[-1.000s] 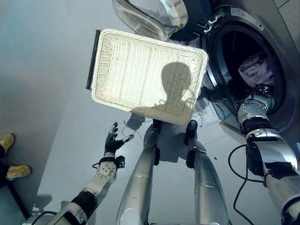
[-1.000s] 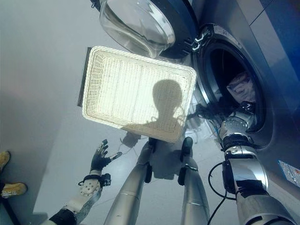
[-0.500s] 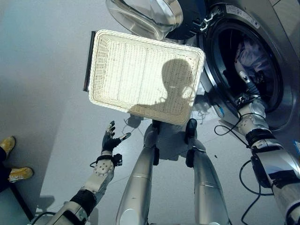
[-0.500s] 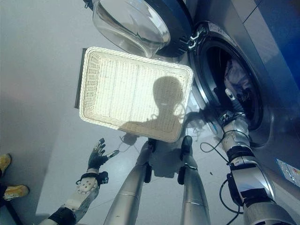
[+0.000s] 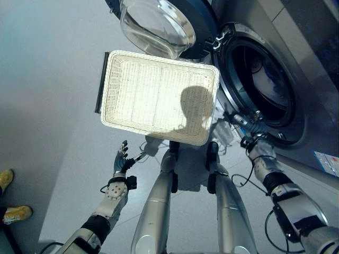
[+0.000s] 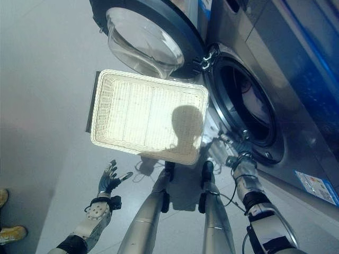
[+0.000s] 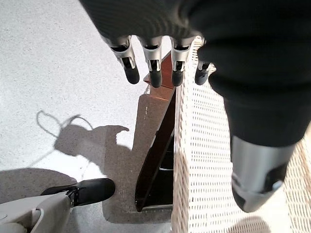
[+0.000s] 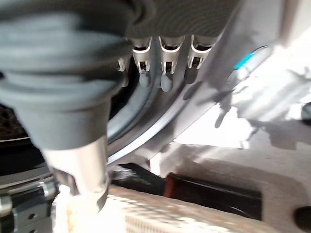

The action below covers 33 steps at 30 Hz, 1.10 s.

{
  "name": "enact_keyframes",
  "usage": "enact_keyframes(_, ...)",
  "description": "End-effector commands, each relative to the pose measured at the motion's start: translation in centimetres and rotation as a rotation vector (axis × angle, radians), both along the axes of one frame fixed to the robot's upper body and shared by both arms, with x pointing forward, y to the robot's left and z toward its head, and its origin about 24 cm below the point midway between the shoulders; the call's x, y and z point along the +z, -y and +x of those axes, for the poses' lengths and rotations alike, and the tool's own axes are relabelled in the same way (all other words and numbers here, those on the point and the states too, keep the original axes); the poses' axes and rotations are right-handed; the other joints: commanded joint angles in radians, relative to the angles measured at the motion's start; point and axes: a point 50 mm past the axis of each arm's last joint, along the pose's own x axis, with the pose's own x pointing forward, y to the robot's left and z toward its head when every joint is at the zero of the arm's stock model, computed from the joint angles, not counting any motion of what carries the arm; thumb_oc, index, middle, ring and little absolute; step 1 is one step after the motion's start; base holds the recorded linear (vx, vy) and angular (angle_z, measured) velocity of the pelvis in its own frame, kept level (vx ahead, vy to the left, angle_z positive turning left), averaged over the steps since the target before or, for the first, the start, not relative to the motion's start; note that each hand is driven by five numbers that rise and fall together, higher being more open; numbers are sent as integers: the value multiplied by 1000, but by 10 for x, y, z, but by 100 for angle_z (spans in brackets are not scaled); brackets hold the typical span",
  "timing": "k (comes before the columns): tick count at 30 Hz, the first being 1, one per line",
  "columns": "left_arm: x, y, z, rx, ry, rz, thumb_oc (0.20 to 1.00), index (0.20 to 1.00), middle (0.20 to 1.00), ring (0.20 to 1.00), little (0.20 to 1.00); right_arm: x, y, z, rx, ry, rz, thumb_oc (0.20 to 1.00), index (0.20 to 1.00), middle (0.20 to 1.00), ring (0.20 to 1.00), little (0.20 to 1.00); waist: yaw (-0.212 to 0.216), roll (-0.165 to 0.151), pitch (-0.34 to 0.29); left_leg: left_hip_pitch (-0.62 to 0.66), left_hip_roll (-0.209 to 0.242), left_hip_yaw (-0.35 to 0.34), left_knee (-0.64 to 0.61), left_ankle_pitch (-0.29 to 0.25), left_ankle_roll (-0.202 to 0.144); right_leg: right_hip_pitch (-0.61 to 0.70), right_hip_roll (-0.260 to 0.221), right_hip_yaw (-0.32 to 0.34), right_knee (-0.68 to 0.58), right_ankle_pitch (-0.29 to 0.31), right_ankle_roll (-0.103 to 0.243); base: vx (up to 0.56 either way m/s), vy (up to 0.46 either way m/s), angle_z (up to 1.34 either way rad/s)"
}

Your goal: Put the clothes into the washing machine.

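The white wicker basket point(image 5: 159, 98) lies on a dark stand in front of the washing machine point(image 5: 296, 63) with nothing in it. The round door point(image 5: 159, 24) stands swung open. Pale clothes point(image 5: 266, 79) lie inside the dark drum. My right hand point(image 5: 251, 144) is outside the drum, just below the lower rim of the opening. Its fingers point(image 8: 165, 73) are straight and hold nothing. My left hand point(image 5: 122, 161) hovers open over the floor by the basket's near left corner, with its fingers point(image 7: 154, 68) spread short of the basket.
A person's yellow shoes point(image 5: 13, 211) stand at the far left on the grey floor. The open door hangs over the basket's far edge. A label point(image 5: 326, 161) sits low on the machine's front, right of my right arm.
My right hand has come back out of the drum to below its rim, leaving the pale cloth inside. The camera has shifted, so more of the machine's front shows. My left hand has stayed open.
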Motion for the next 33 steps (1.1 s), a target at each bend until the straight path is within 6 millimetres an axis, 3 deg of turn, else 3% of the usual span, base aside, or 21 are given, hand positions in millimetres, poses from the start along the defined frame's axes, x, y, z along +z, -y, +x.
enact_keyframes(1, -29, -13, -17, 25, -135, 57, 1000, 1000, 1000, 1000, 1000, -43, -25, -25, 165, -153, -190, 1000, 1000, 1000, 1000, 1000, 2, -27, -19, 164, -64, 33, 48, -111, 25, 161, 54, -31, -67, 39, 9, 0, 0, 0)
enact_keyframes(5, -29, -13, -17, 25, -135, 57, 1000, 1000, 1000, 1000, 1000, -43, -25, -25, 165, -153, -190, 1000, 1000, 1000, 1000, 1000, 2, -27, -19, 164, -64, 33, 48, -111, 25, 161, 54, -31, -67, 39, 9, -1, -5, -4)
enact_keyframes(6, -40, -18, -25, -6, -208, 67, 1000, 1000, 1000, 1000, 1000, -80, -34, -51, 256, -291, -295, 1000, 1000, 1000, 1000, 1000, 5, -38, -19, 258, -64, 25, 32, -121, 20, 260, 46, -31, -82, 24, 9, -6, -20, -15)
enact_keyframes(8, -40, -18, -25, -6, -208, 67, 1000, 1000, 1000, 1000, 1000, -80, -34, -51, 256, -291, -295, 1000, 1000, 1000, 1000, 1000, 5, -38, -19, 258, -64, 25, 32, -121, 20, 260, 46, -31, -82, 24, 9, 38, -32, -13)
enact_keyframes(9, -60, -19, -43, -72, -322, 55, 1000, 1000, 1000, 1000, 1000, -123, -30, -93, 344, -489, -283, 1000, 1000, 1000, 1000, 1000, 6, -52, -98, 337, -56, 12, -9, -127, 14, 349, 40, -34, -105, 1, 6, 81, -43, -10)
enact_keyframes(12, -60, -19, -43, -72, -322, 55, 1000, 1000, 1000, 1000, 1000, -123, -30, -93, 344, -489, -283, 1000, 1000, 1000, 1000, 1000, 6, -52, -98, 337, -56, 12, -9, -127, 14, 349, 40, -34, -105, 1, 6, 64, -33, -1)
enact_keyframes(13, -80, -20, -66, -119, -426, 16, 1000, 1000, 1000, 1000, 1000, -150, -26, -128, 366, -627, -261, 1000, 1000, 1000, 1000, 1000, -5, -66, -169, 408, -48, -5, -48, -128, 9, 431, 47, -30, -132, -15, 2, 111, -55, 8)
enact_keyframes(17, -80, -20, -66, -119, -426, 16, 1000, 1000, 1000, 1000, 1000, -150, -26, -128, 366, -627, -261, 1000, 1000, 1000, 1000, 1000, -5, -66, -169, 408, -48, -5, -48, -128, 9, 431, 47, -30, -132, -15, 2, 79, -19, 23)
enact_keyframes(18, -98, -21, -91, -120, -540, -33, 1000, 1000, 1000, 1000, 1000, -172, -23, -162, 384, -772, -254, 1000, 1000, 1000, 1000, 1000, -20, -80, -245, 504, -37, -7, -101, -131, 1, 538, 59, -23, -190, -22, 0, 207, -22, 84)
enact_keyframes(21, -98, -21, -91, -120, -540, -33, 1000, 1000, 1000, 1000, 1000, -172, -23, -162, 384, -772, -254, 1000, 1000, 1000, 1000, 1000, -20, -80, -245, 504, -37, -7, -101, -131, 1, 538, 59, -23, -190, -22, 0, 162, -10, 31)
enact_keyframes(22, -116, -19, -120, -132, -652, -84, 1000, 1000, 1000, 1000, 1000, -190, -19, -197, 416, -925, -286, 1000, 1000, 1000, 1000, 1000, -28, -93, -330, 597, -29, -3, -139, -140, -4, 640, 71, -15, -252, -19, 0, 280, -8, 10)
enact_keyframes(23, -116, -19, -120, -132, -652, -84, 1000, 1000, 1000, 1000, 1000, -190, -19, -197, 416, -925, -286, 1000, 1000, 1000, 1000, 1000, -28, -93, -330, 597, -29, -3, -139, -140, -4, 640, 71, -15, -252, -19, 0, 473, -11, -3)
enact_keyframes(24, -124, -15, -136, -136, -704, -162, 1000, 1000, 1000, 1000, 1000, -197, -16, -214, 394, -1011, -274, 1000, 1000, 1000, 1000, 1000, -26, -105, -383, 649, -27, 3, -144, -155, -6, 702, 72, -19, -294, -11, 0, 228, -8, -23)
enact_keyframes(33, -135, -16, -161, -134, -837, -176, 1000, 1000, 1000, 1000, 1000, -201, -20, -221, 388, -1037, -215, 1000, 1000, 1000, 1000, 1000, -28, -127, -430, 710, -48, -3, -97, -209, 9, 776, 71, 9, -338, 6, 0, 79, -5, -5)
